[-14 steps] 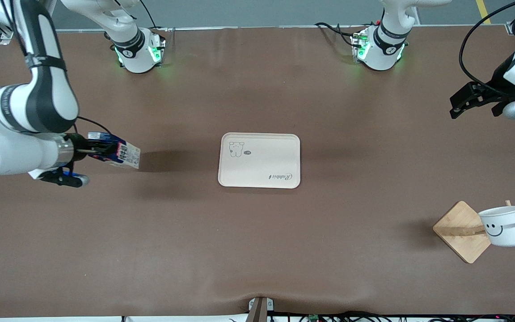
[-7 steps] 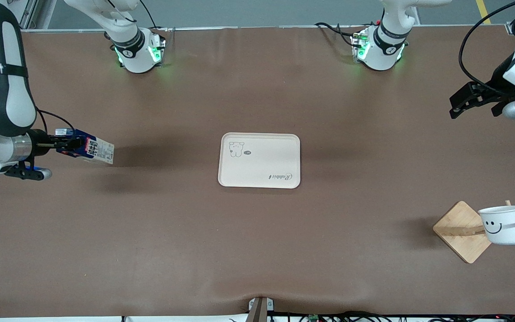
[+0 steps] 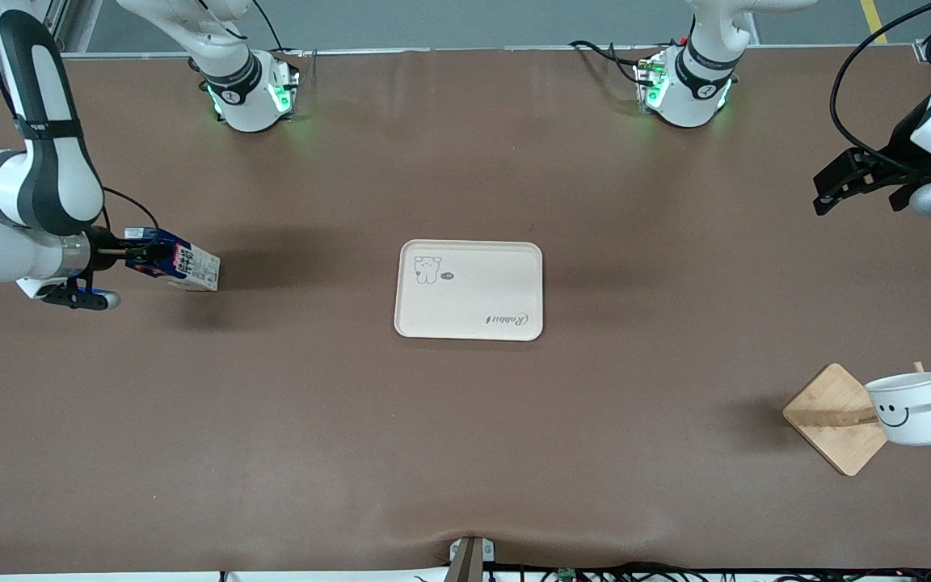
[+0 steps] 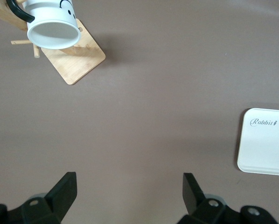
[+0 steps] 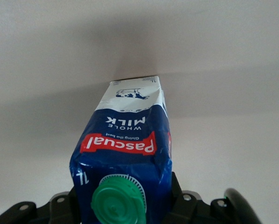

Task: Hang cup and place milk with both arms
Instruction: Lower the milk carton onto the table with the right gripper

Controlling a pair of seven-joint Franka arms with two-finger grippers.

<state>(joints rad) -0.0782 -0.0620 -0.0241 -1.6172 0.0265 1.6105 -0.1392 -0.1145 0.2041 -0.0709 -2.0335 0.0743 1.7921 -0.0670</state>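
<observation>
- The right end effector (image 3: 136,252), at the middle left of the front frame, grips the milk (image 3: 183,269) by its top (carton tilted, white base pointing toward the tray (image 3: 469,288)).
- The left end effector (image 3: 837,187), upper right, waits with fingers wide and empty.
- The cup (image 3: 912,409) hangs on the wooden rack (image 3: 833,416), lower right of the bench (image 3: 465,444).

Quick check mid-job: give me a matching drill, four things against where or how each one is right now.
Things:
1. milk
2. cup
3. tray
4. left gripper

States:
A. hanging on the wooden rack
B. open, holding nothing
C. bare, mid-table
D. gripped by the right gripper, over the table's right-arm end

Pairs: 1-D, 2-A, 3-C, 4-B
</observation>
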